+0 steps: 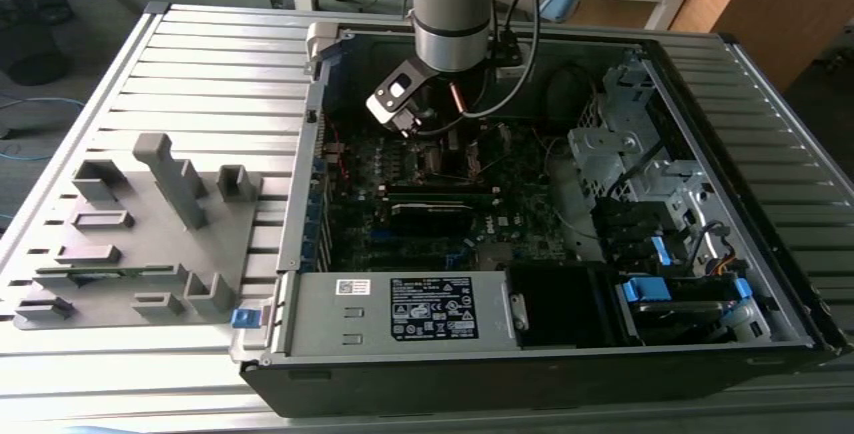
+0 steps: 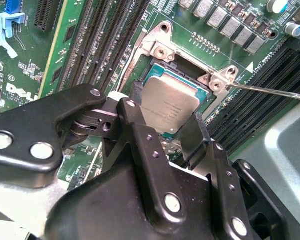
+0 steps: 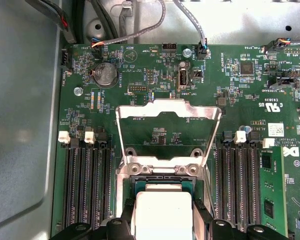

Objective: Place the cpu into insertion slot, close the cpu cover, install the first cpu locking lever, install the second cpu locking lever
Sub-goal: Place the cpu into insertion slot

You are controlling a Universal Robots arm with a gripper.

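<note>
Second wrist view: where is the chip (image 2: pixel 171 97) right now? (A)

Between the two black fingers (image 2: pixel 136 107) of the gripper (image 2: pixel 165 114). The jaws sit on two opposite edges of it and seem to be pinching it. It lies inside the outline of the socket (image 2: pixel 186 70), low over the recess or already in it; I cannot tell whether it has bottomed. (B)

And the cover (image 3: pixel 190 110)? (A)

In the first wrist view it stands up on its hinge, wide open, beyond the socket (image 3: pixel 140 182) and the chip (image 3: pixel 162 210). A thin lever (image 2: pixel 275 92) pokes out to one side, not latched. The exterior view just shows the arm (image 1: pixel 454 24) reaching down into the open computer case (image 1: pixel 747 339). (B)

So which step is this? (A)

The first one, I would say: setting the chip into the socket. Cover and levers are untouched. (B)

What does the move call for? (A)

By my reading, a flat, square chip, its edges lined up with the rim, no sideways drag, and very little downward force. (B)
</note>
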